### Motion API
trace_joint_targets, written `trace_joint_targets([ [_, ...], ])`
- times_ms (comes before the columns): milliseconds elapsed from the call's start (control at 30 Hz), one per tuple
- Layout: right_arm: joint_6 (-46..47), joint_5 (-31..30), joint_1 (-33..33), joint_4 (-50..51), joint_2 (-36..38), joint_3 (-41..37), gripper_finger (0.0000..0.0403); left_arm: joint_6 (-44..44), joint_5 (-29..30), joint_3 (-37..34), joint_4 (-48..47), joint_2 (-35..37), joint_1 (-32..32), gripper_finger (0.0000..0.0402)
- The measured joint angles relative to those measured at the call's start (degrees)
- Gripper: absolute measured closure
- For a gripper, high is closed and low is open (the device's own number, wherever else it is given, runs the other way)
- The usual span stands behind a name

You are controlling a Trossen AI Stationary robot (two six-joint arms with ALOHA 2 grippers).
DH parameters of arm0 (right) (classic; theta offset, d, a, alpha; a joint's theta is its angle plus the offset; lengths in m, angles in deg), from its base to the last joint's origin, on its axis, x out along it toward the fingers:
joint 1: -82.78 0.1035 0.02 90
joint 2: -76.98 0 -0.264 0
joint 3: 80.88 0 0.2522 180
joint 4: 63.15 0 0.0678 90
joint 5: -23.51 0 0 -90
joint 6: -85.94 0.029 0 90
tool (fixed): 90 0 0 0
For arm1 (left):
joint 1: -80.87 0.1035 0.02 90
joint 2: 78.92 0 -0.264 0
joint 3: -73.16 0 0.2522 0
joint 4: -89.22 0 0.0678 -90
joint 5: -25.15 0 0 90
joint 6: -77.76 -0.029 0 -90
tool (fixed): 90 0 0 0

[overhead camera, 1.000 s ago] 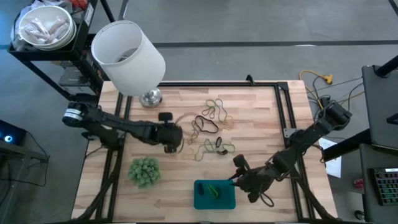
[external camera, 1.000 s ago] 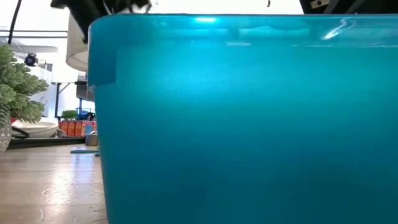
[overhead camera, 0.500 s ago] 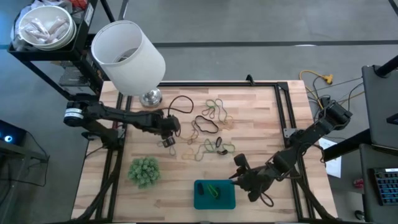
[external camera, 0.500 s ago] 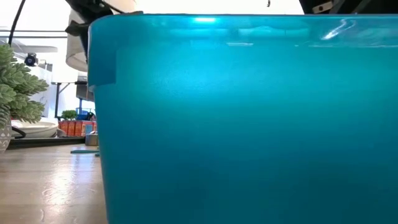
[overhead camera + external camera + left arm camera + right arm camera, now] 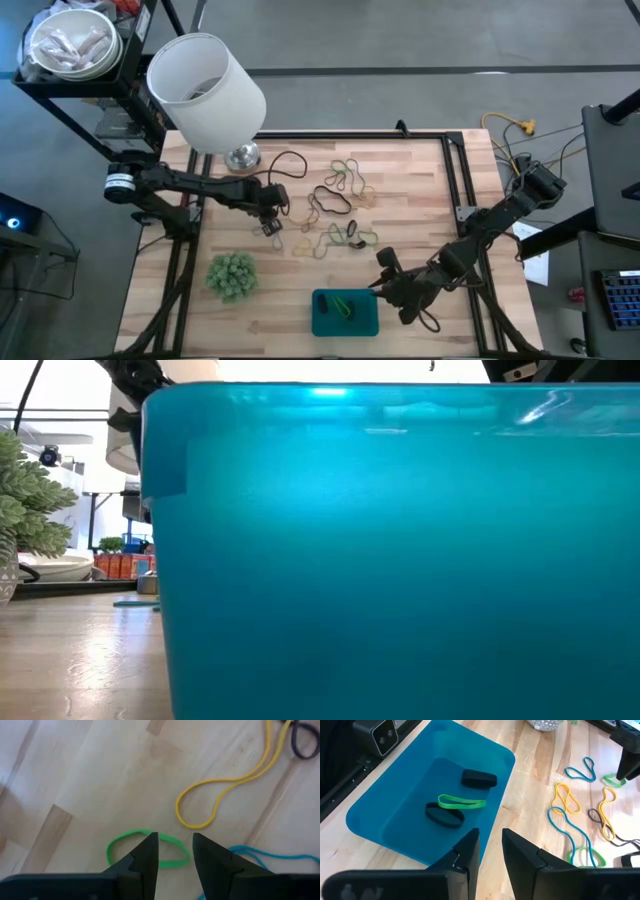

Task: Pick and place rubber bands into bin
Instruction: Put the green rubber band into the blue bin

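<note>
Right wrist view: unlabelled bin point(image 5: 380, 795)

- Two dark fingers point(image 5: 142, 865) of the left gripper point(image 5: 175, 862), a narrow gap between them, tips low over pale wooden table point(image 5: 90, 785).
- Green rubber band point(image 5: 120, 849) flat on wood, partly hidden behind the left fingertip.
- Yellow rubber band point(image 5: 220, 795) beyond, long loop stretching away.
- Teal rubber band point(image 5: 265, 856) beside one finger.
- Dark rubber band point(image 5: 302, 742) at far corner, next to the yellow one.
</note>
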Motion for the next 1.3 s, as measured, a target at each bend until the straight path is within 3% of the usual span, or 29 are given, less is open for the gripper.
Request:
trace_joint_targets([
  [367,0.00,0.02,0.00,-0.11,-0.04,0.00,0.0316,0.21,-1.30,-0.59,0.41,-0.18,0.09,0.0297],
  [767,1.46,0.12,0.18,-0.13,-0.05,-0.06,0.0323,-0.09,-5.40,2.29,-1.55,-8.25,1.84,0.0297],
  [1033,1.49,0.44,0.68,0.00,-0.07,-0.26,0.0313,-0.21,-5.56,2.19,-2.37,-7.88,1.93,0.0298],
  [1167,1.49,0.44,0.76,0.00,-0.07,-0.26,0.0312,-1.93,-5.50,2.17,-3.56,-7.94,1.93,0.0326],
  [1300,1.45,0.48,0.76,0.00,-0.07,-0.26,0.0318,-4.44,-6.09,2.17,-3.78,-7.98,1.93,0.0383],
])
